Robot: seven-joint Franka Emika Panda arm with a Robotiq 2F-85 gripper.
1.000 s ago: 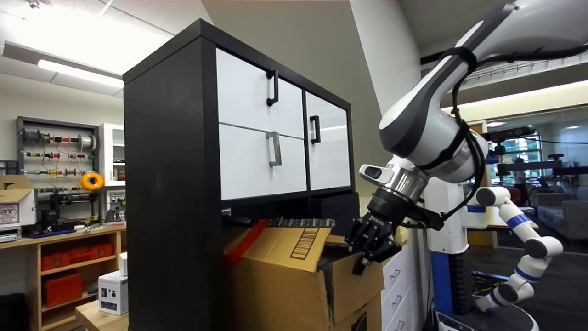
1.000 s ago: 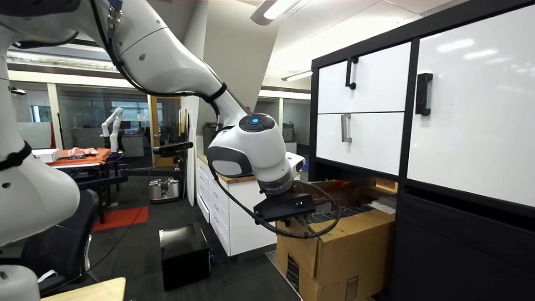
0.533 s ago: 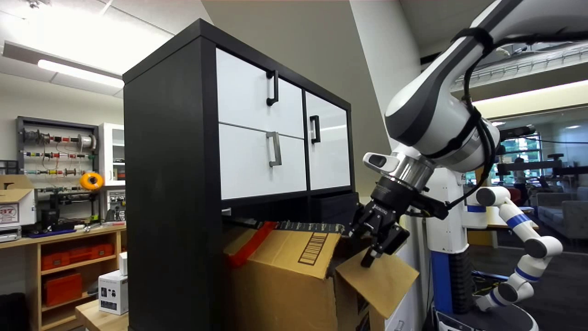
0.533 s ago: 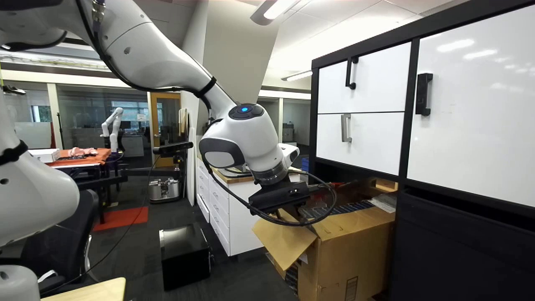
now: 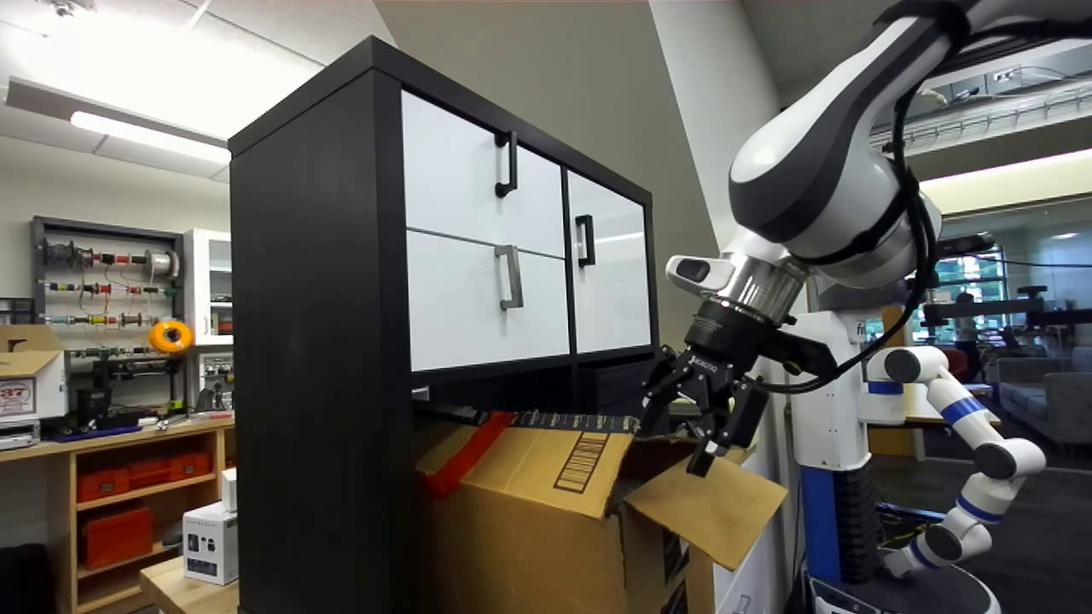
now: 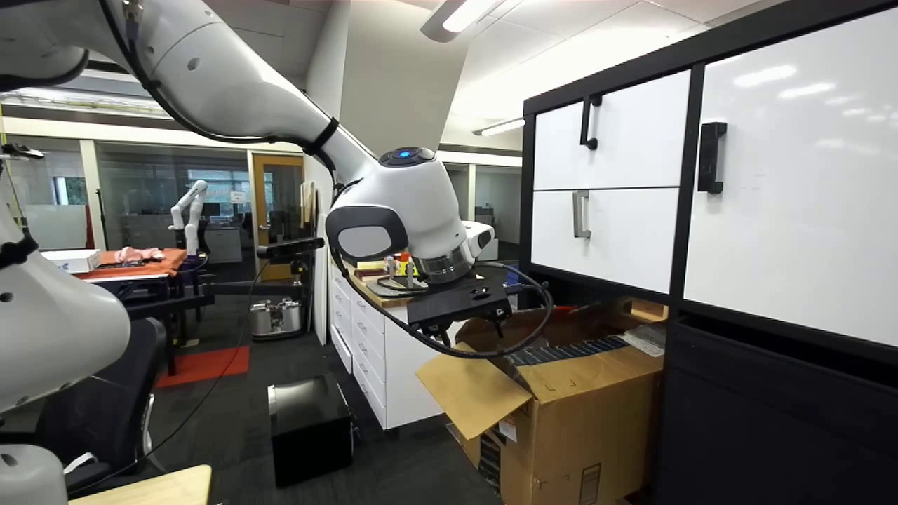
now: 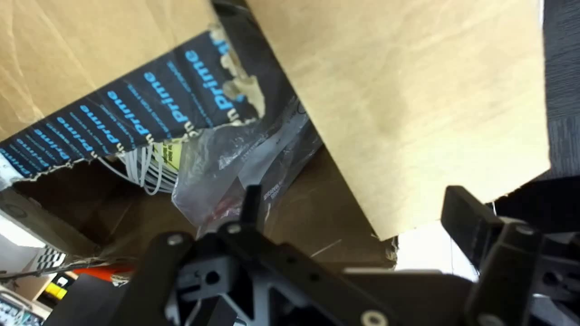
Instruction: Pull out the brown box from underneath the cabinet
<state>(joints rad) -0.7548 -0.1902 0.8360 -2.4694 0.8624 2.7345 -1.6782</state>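
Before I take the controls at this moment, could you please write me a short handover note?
Gripper: open, holding nothing, above the open brown box.
Things: the box stands partly out of the lower opening of the cabinet; its front flap leans outward.
Done: flap open, box partly out.
Left: grip the box, perhaps by its front wall; pull it fully out.

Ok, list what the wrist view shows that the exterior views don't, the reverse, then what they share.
Only the wrist view: looped white cable and clear plastic inside the brown box.
Only the exterior views: the white fronts and handles of the cabinet, and the robot arm.
Shared: the open gripper, the box's drooping flap and the dark tape.
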